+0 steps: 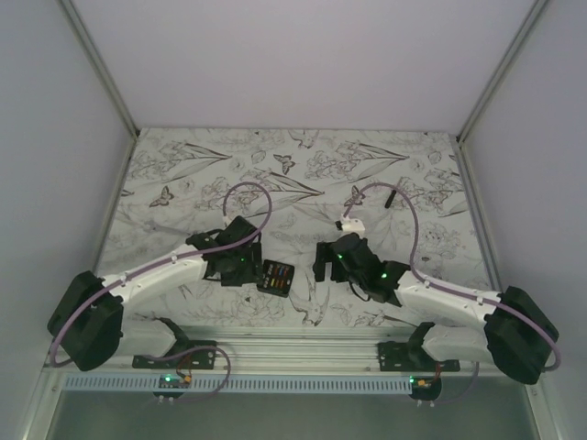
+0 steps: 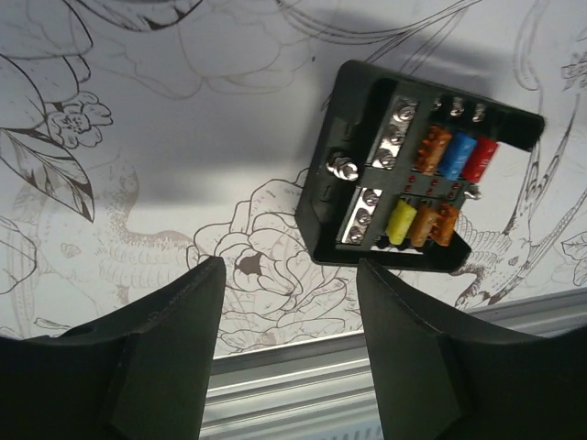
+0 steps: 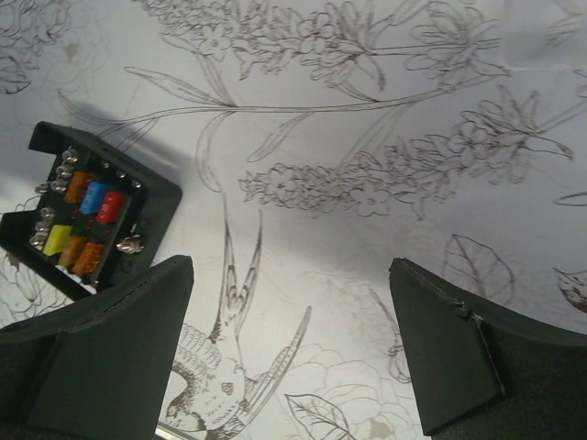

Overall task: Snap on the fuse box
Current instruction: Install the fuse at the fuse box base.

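Observation:
The fuse box is a small black squarish box lying face up on the flower-printed mat, between my two grippers near the front edge. Its orange, blue, red and yellow fuses show in the left wrist view and in the right wrist view. My left gripper is open and empty just left of the box; in its own view the box lies up and to the right. My right gripper is open and empty to the right of the box, and its own view has the box at the left.
A thin black stick-like piece lies on the mat at the back right. A metal rail runs along the mat's front edge, also in the left wrist view. Grey walls close the sides and back.

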`<control>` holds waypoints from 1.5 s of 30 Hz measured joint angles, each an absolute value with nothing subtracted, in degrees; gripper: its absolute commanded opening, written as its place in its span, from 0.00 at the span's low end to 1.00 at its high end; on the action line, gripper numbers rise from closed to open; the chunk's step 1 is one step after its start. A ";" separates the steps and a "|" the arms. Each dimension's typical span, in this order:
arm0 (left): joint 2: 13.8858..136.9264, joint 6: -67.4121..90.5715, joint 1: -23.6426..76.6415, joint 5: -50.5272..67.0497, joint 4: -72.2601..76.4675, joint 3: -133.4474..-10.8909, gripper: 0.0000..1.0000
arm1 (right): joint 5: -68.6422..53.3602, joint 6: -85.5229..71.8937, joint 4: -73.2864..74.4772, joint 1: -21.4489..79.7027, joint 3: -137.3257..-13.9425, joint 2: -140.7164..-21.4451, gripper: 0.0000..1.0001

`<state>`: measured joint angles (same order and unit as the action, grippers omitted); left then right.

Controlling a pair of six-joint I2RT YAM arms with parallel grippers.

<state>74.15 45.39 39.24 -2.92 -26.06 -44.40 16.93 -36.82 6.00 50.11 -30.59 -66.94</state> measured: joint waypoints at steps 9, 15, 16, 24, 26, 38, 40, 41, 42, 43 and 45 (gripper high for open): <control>77.89 47.00 36.42 8.82 -15.49 -40.07 0.62 | 15.05 -36.84 6.90 52.58 -34.35 -70.91 0.78; 80.14 49.98 36.51 13.93 -9.08 -38.50 0.62 | 14.15 -36.84 9.17 52.75 -36.27 -71.72 0.60; 80.75 50.41 36.69 14.33 -8.23 -38.50 0.62 | 13.89 -36.84 9.78 52.77 -36.75 -71.88 0.58; 82.24 52.05 37.58 15.94 -4.58 -38.35 0.65 | 11.31 -36.62 14.04 54.19 -42.26 -74.48 0.43; 79.96 52.03 37.21 15.77 -4.43 -37.65 0.67 | 10.46 -36.40 14.85 54.98 -44.73 -76.55 0.39; 74.61 49.87 30.35 16.45 -5.74 -34.94 0.66 | 8.84 -36.84 22.00 58.39 -58.02 -92.18 0.12; 74.87 49.39 30.33 17.19 -5.69 -34.94 0.66 | 8.84 -36.97 23.49 58.48 -58.96 -93.60 0.10; 75.02 49.15 30.28 17.50 -5.56 -34.94 0.66 | 8.84 -37.10 24.14 58.48 -59.33 -94.08 0.09; 75.20 48.88 30.24 17.93 -5.48 -34.94 0.65 | 8.82 -37.30 24.80 58.50 -59.77 -94.50 0.08; 75.40 48.75 30.22 18.28 -5.34 -34.94 0.65 | 8.82 -37.47 25.45 58.54 -60.23 -94.83 0.08; 75.88 48.49 30.22 18.96 -4.78 -34.94 0.63 | 8.82 -37.85 26.30 58.70 -61.04 -95.31 0.07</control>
